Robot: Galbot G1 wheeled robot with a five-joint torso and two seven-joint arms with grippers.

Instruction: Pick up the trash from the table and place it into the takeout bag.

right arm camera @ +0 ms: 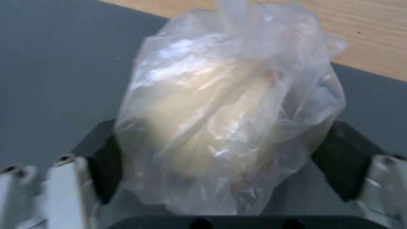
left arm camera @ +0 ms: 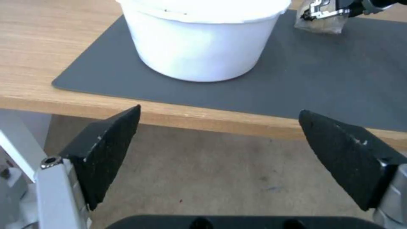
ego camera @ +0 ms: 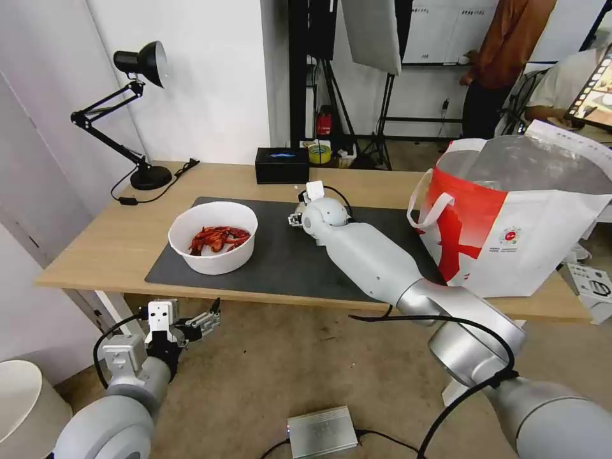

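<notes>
On the dark grey mat of the table stands a white bowl of red crayfish shells, the trash at the left. My right gripper reaches over the mat's far middle. It is open, with its fingers on either side of a small clear knotted bag that lies on the mat. The left wrist view has that bag beyond the bowl. My left gripper is held open and empty in front of the table's front edge. The takeout bag stands open at the table's right end.
A black tissue box sits at the back edge and a black desk lamp at the back left corner. A grey box with cables lies on the floor. A white round object stands at my lower left.
</notes>
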